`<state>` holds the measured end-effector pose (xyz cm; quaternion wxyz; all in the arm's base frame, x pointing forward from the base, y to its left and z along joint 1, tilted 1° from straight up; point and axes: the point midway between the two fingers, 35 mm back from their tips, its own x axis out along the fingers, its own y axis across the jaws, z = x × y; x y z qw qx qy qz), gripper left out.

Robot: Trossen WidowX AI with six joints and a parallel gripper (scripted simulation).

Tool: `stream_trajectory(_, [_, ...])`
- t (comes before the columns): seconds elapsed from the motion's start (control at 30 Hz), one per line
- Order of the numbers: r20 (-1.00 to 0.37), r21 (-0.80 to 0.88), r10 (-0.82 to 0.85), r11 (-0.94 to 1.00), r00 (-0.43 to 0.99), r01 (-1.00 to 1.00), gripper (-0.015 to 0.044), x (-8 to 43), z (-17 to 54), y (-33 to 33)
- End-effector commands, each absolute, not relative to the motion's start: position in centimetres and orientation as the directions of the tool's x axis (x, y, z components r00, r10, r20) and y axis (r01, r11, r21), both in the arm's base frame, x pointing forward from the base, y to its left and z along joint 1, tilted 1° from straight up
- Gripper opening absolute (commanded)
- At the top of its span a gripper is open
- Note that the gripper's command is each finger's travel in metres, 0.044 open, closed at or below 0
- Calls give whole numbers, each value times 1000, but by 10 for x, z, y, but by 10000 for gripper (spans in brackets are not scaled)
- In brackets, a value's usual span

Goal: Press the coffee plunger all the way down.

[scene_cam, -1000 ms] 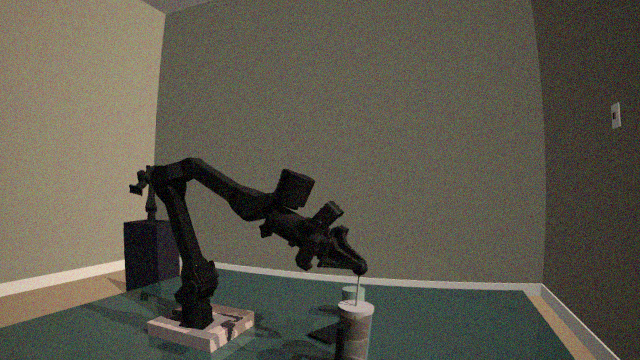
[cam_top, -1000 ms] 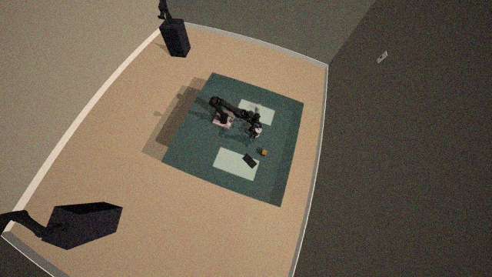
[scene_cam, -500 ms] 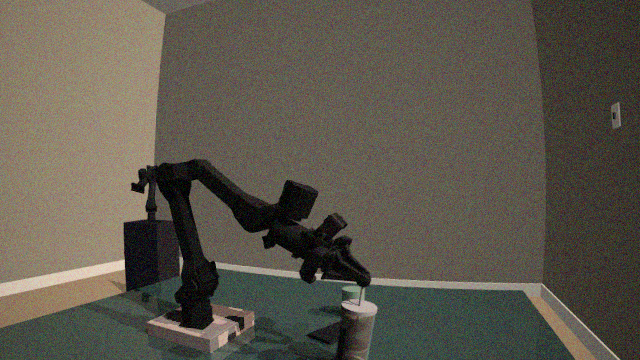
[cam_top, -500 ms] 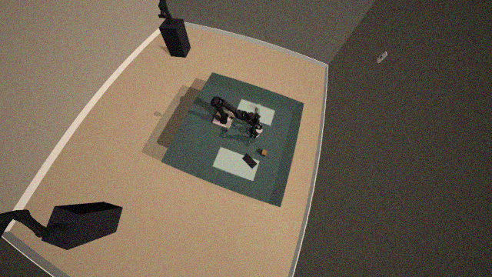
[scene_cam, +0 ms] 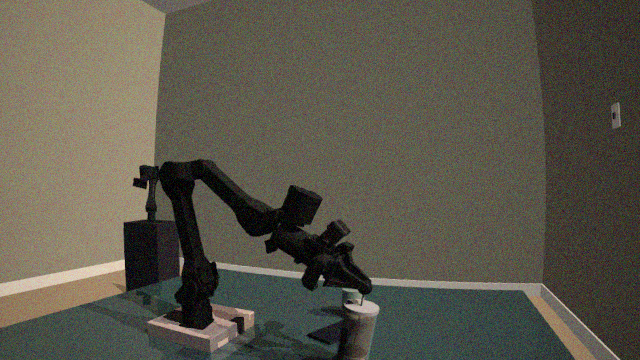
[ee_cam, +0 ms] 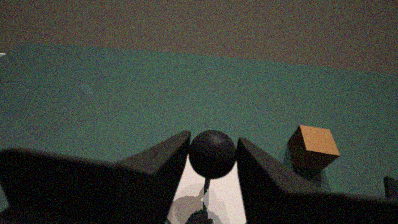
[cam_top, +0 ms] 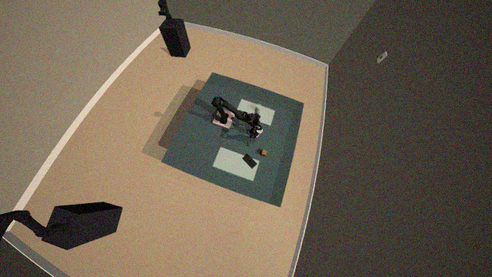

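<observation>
The coffee press point(scene_cam: 358, 332) stands upright, a pale cylinder with a round white lid point(scene_cam: 372, 306) point(ee_cam: 227, 192). My gripper point(scene_cam: 366, 288) point(ee_cam: 213, 140) is shut on the plunger's round black knob point(ee_cam: 212, 156), with one finger on each side of it. The knob is hidden by the fingers in the exterior view. A short length of the thin plunger rod point(scene_cam: 362, 300) shows between the fingertips and the lid, so the knob sits a little above the lid. The lower end of the press is cut off in that view.
An orange block point(cam_top: 264, 152) point(ee_cam: 320, 142) lies on the blue-green table top point(cam_top: 200, 154) near the press. A dark slab point(cam_top: 249, 161) lies partly on a pale rectangle point(cam_top: 231, 163). A smaller pale cylinder point(scene_cam: 350, 295) stands behind the press.
</observation>
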<state>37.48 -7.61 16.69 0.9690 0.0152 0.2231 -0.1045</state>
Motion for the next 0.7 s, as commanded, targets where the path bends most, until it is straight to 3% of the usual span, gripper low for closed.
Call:
stream_trajectory(0.0, [-478, -24, -191, 978, 857, 205, 117, 374, 152, -76])
stream_trajectory(0.67, [-478, -24, -191, 978, 857, 205, 117, 376, 154, -77])
